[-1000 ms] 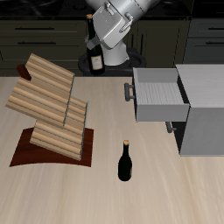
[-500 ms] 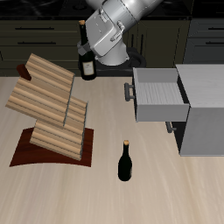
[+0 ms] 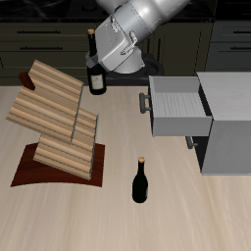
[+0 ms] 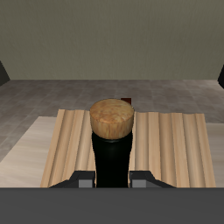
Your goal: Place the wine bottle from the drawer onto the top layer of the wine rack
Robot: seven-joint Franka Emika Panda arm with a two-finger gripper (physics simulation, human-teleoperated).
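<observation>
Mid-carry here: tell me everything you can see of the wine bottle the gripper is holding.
The small, almost black glass wine bottle has a slim neck and a tan cork tip. It hangs upright in the air, clamped by the gripper at its neck, clear of the table. It sits just to the right of the light wooden ribbed wine rack. In the wrist view its cork stands over the rack's top ribbed wooden slab. Nothing but the fingers touches it.

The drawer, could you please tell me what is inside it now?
The drawer stands pulled out and shows only its white inside; no bottle lies there. Its rearmost part, under the cabinet, is covered.
</observation>
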